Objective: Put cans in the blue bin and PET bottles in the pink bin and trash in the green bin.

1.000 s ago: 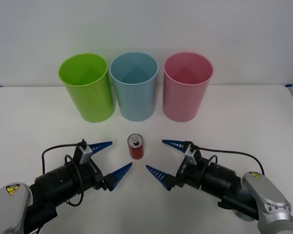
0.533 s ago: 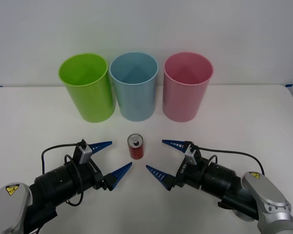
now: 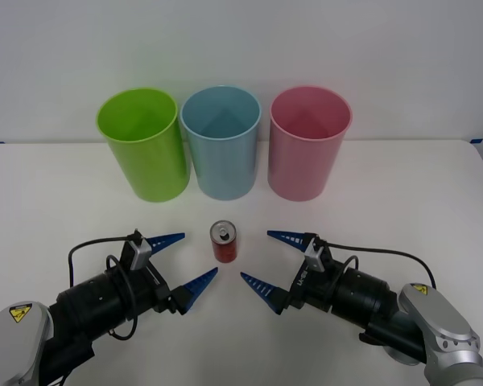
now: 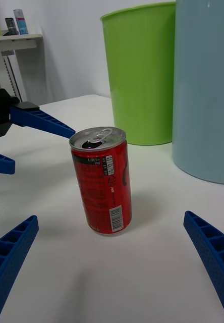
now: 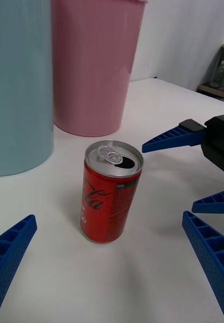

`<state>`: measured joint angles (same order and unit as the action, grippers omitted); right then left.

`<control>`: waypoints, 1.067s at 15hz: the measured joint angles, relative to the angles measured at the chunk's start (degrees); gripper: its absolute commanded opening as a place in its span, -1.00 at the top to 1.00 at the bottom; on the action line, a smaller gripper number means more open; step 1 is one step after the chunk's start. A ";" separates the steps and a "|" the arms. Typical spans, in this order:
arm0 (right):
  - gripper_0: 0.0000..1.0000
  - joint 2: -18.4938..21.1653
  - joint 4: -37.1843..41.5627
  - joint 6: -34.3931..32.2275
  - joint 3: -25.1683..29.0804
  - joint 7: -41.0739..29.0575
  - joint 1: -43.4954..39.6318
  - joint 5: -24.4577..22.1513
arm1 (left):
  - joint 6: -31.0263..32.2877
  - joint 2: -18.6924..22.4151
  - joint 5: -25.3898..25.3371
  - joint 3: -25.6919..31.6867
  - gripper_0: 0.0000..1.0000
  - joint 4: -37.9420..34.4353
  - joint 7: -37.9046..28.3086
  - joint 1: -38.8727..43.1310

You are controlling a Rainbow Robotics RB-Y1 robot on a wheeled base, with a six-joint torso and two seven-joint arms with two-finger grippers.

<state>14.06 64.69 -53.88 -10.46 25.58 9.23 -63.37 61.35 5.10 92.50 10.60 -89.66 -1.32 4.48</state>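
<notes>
can [image 3: 224, 242] stands upright between left tool [image 3: 179, 263] and right tool [image 3: 271, 263], both released.

No visible change over the last second from my end: both arms hold position, nothing on the table shifted, no motion to report this tick.

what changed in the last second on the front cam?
Nothing visibly changed. The red can stands upright on the table between the open left tool and open right tool, neither touching it. The green bin, blue bin and pink bin stand behind.
</notes>
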 measured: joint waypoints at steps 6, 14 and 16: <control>-1.00 0.00 0.00 0.00 0.00 0.00 0.00 0.00 | 0.00 0.02 -0.06 -0.03 -1.00 -0.01 -0.08 0.00; -1.00 0.00 0.00 0.00 0.00 -0.01 0.00 0.00 | 1.19 5.48 -2.84 0.03 -1.00 -0.07 -0.51 0.20; -1.00 0.00 0.00 0.00 0.00 0.00 0.00 0.00 | 1.79 8.11 -4.50 0.03 -1.00 -0.07 -0.88 0.52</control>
<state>14.06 64.69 -53.88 -10.46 25.58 9.23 -63.37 63.14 13.22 87.99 10.63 -89.73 -2.20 5.00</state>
